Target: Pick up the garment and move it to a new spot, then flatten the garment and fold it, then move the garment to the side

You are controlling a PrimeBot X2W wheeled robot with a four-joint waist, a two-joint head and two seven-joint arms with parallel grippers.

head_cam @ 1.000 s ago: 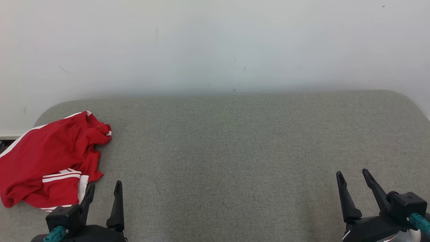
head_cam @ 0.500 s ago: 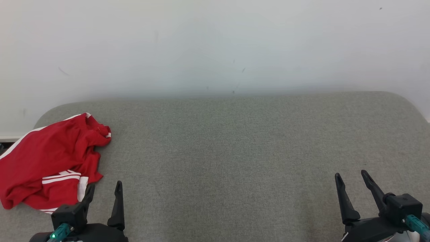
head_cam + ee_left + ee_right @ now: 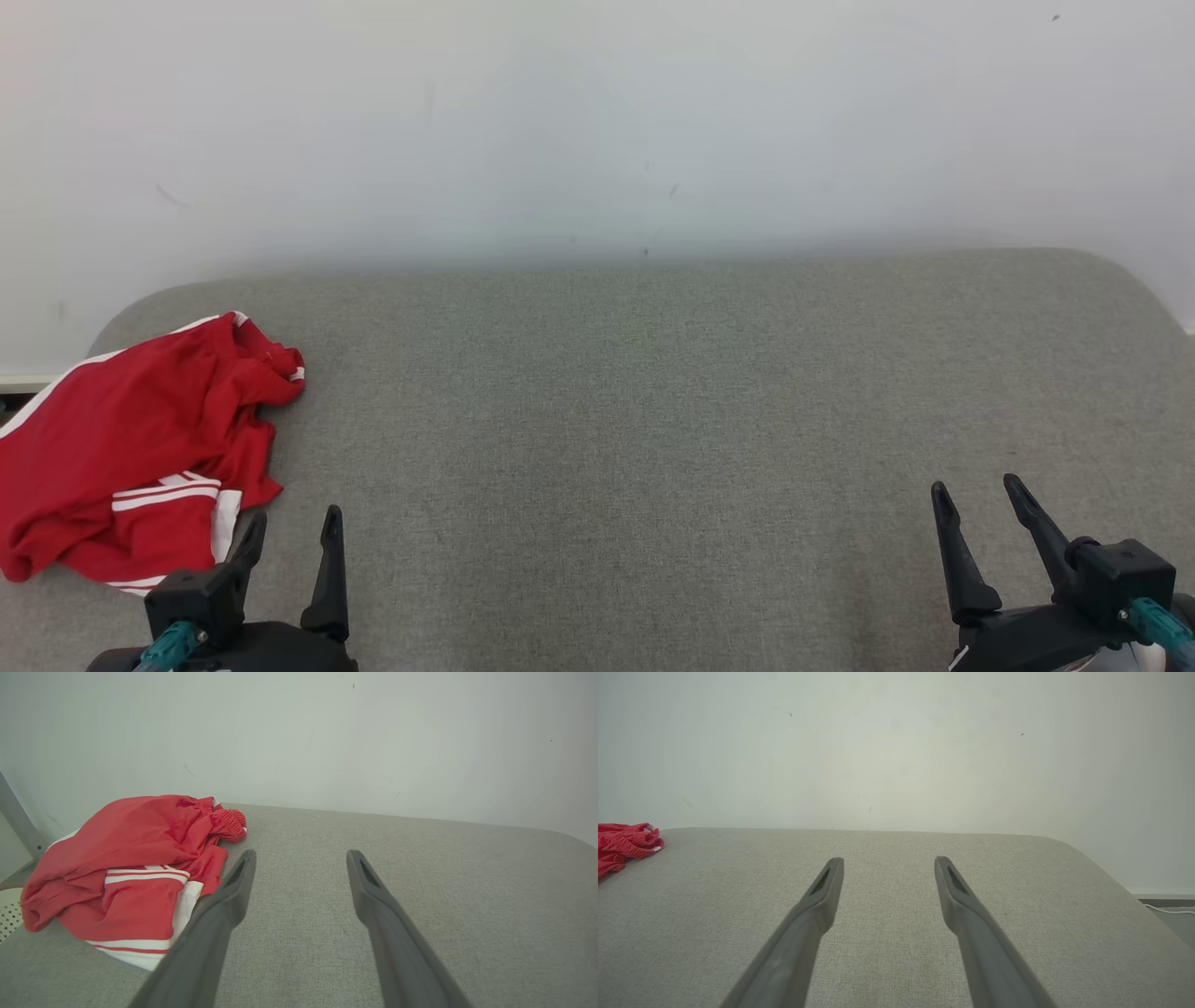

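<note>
Red garment (image 3: pixel 131 448) lies crumpled at the left edge of the grey counter (image 3: pixel 653 420), untouched; left gripper (image 3: pixel 294 516) just beside it and right gripper (image 3: pixel 976 485) well to the right both stand open and empty, so every step seems left

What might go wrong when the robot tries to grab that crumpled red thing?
1. The garment lies bunched at the left edge of the table, so a clumsy tug might drag it off the side.
2. It is crumpled in layers, so the open left gripper could pinch several folds at once, which would make flattening harder.
3. The open right gripper sits far across the table and would have a long reach to help.
</note>
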